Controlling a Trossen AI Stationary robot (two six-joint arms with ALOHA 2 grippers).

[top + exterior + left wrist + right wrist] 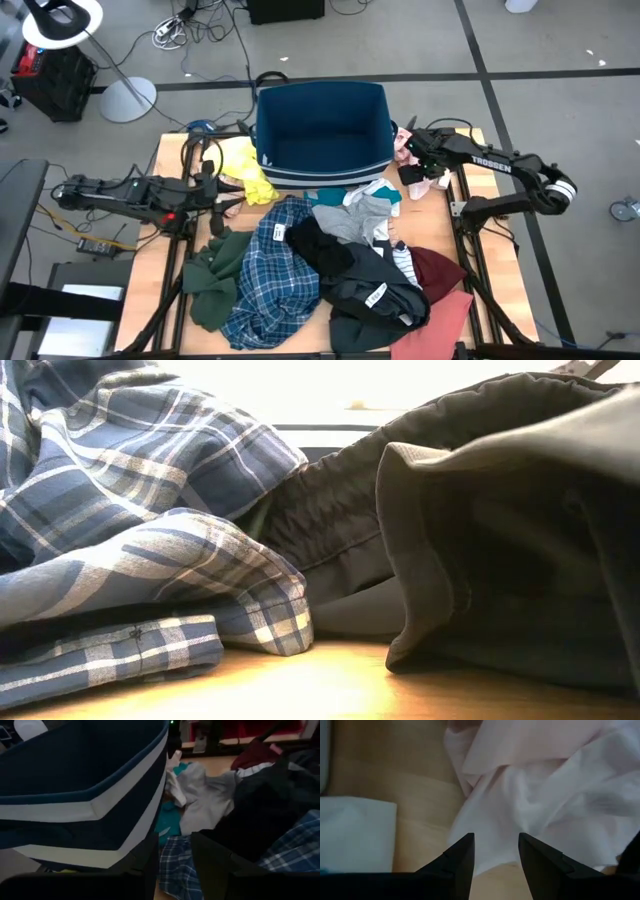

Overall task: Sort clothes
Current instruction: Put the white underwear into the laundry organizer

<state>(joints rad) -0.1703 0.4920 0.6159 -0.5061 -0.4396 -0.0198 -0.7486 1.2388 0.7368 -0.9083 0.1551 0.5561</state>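
Observation:
The clothes lie heaped on the table's near half: a blue plaid shirt [275, 275], a dark green piece [215, 275], a black piece [320, 245], a dark grey garment [375, 285], maroon [435, 270] and salmon [450, 315] pieces, and a teal-white one [375, 195]. A yellow garment [250, 170] lies left of the navy bin [320, 130]. A pale pink-white cloth [540, 785] lies right of the bin. My left gripper [232, 197] is open and empty beside the yellow garment. My right gripper [496, 852] is open over the pale pink cloth. My right gripper's open fingers [462, 855] point down over the pale pink cloth's edge [490, 835], which lies slack on the table. Whether they touch it, I cannot tell.
The bin stands open at the table's far middle, and its striped wall fills the left half of the left wrist view [90, 810]. In the low view the plaid shirt [150, 510] and the dark grey garment [500, 530] block the sight. Bare wood shows at the table's near left [150, 290].

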